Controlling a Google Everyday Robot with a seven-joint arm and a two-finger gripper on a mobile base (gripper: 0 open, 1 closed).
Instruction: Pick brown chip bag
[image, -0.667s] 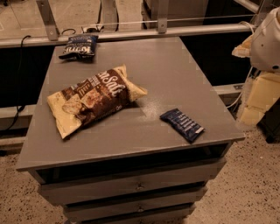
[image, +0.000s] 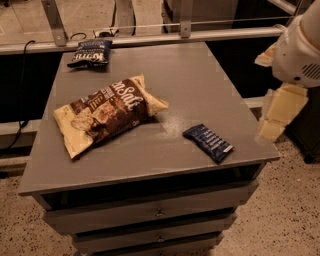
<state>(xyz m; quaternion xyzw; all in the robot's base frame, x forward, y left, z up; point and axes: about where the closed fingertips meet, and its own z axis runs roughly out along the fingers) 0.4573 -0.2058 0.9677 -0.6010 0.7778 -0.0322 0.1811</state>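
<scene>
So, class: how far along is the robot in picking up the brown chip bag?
Done: nothing; the brown chip bag lies flat on the table, untouched. In hand: the gripper hangs beyond the table's right edge. Left: reach, grasp and lift.

You can see the gripper (image: 272, 127), hanging just beside the right edge of the table (image: 200, 75), a little further left than it was a moment ago, nearer the front right corner. The white arm housing (image: 300, 55) above it has shifted left with it.
</scene>
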